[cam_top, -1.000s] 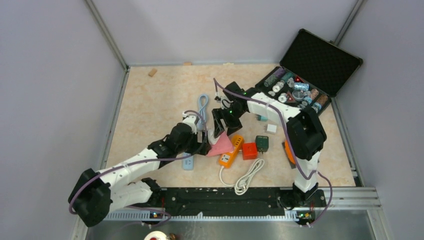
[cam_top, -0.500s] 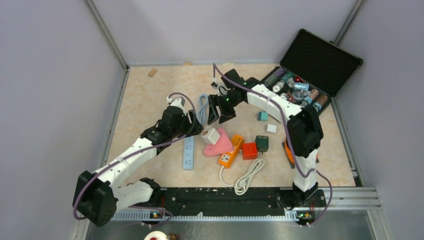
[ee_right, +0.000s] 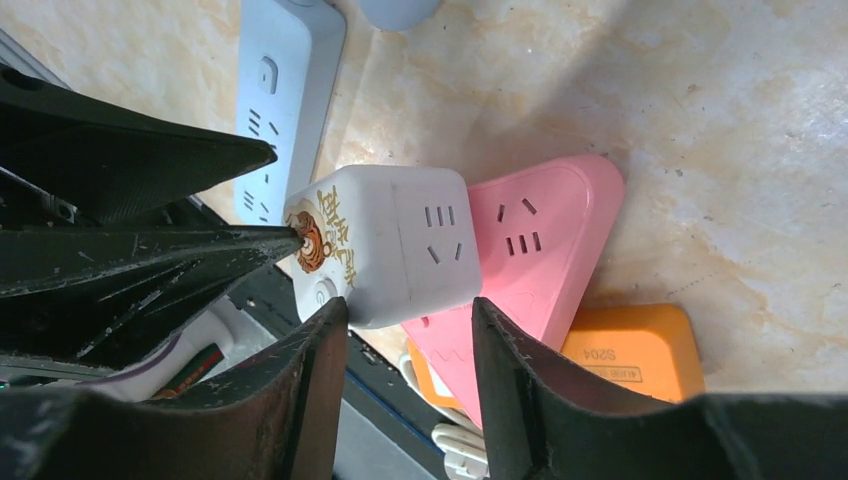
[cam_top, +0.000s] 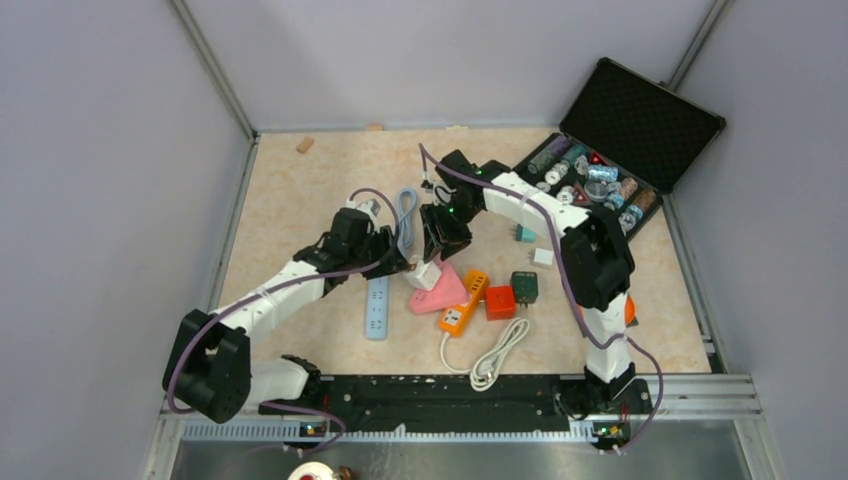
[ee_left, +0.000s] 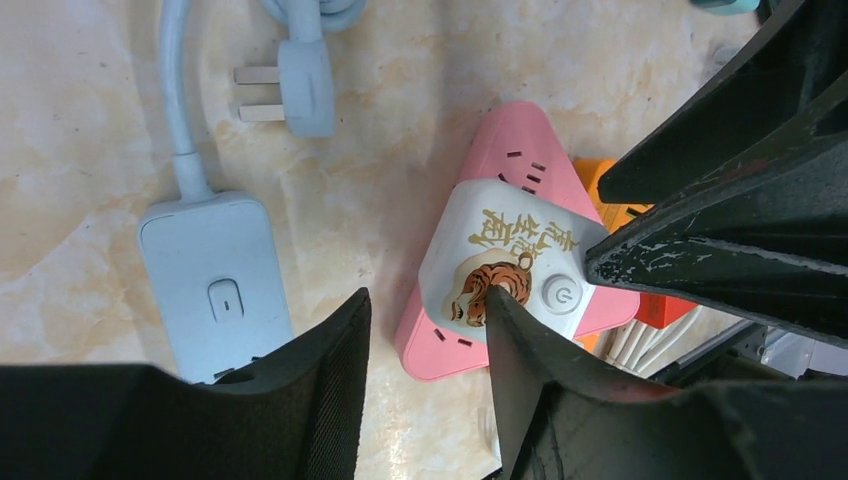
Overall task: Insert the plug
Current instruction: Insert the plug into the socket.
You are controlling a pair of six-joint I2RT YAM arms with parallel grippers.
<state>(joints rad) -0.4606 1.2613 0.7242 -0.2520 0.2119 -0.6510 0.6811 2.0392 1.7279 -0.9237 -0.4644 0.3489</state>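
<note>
- Two grippers are crowding one white cube plug (cam_top: 428, 272) (ee_left: 505, 265) (ee_right: 390, 245), which is sitting on top of the pink triangular strip (cam_top: 445, 295) (ee_left: 510, 150) (ee_right: 540, 240) mid-table. Can't tell if its pins are seated.
- Left gripper (cam_top: 403, 262) (ee_left: 428, 295) is hanging just beside the plug. Its jaws are standing partway apart, with a corner of the plug, table and the pink strip's edge showing between them. One finger (ee_left: 520, 360) is touching the plug's tiger-print face.
- Right gripper (cam_top: 437, 245) (ee_right: 408, 303) is sitting at the plug's opposite side with jaws partway apart. The plug's lower edge is lying right at the mouth between the tips. Can't tell if the pads are pressing on it.
- Blue strip (cam_top: 377, 305) (ee_left: 215, 285) (ee_right: 285, 70) is lying just beside the pink one, with its three-pin cord end (ee_left: 300, 85) lying loose on the table (cam_top: 300, 230).
- Orange strip (cam_top: 461, 303) (ee_right: 625, 345) is touching the pink strip. A red cube (cam_top: 499, 301) and a dark green adapter (cam_top: 524, 286) are sitting beside it, and a white cable (cam_top: 497, 355) is lying coiled nearer the bases.
- Black case (cam_top: 640, 118) is standing open at the far right with its lid leaning back. Its tray is holding many small round multi-coloured items (cam_top: 590, 180), too small to name.
</note>
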